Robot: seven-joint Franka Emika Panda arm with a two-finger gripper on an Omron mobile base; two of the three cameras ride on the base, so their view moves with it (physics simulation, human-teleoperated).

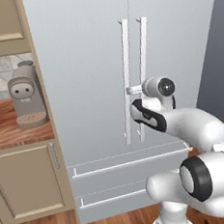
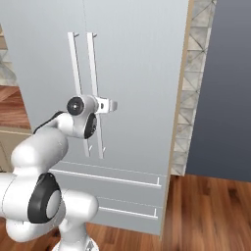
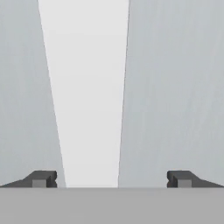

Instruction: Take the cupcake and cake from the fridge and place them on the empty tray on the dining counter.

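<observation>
While the fridge (image 1: pixel 90 62) stands shut in the left base view, the hand (image 1: pixel 131 90) reaches level toward the two long white bar handles at the seam of the doors, its tip at the left handle (image 1: pixel 126 74), about halfway down the bar. A coffee machine (image 1: pixel 26 95) sits on the small wooden counter (image 1: pixel 9 128) to the left of the fridge, well apart from the arm.

Seen from the right base view, the hand (image 2: pixel 112 105) points across both bars and ends just past the right handle (image 2: pixel 93 78), so which bar it addresses I cannot tell for sure between these two views. Both lower drawers (image 2: pixel 112 191) are closed.

Looking along the hand view, the fingertips (image 3: pixel 41 178) stand wide apart, with a white vertical bar (image 3: pixel 87 87) running upright between them against the grey door. That bar's long axis is vertical and lies straight ahead, nearer the left fingertip. The cupcake and cake are presumably behind the closed doors; closing on the bar and pulling looks like the coming step.
</observation>
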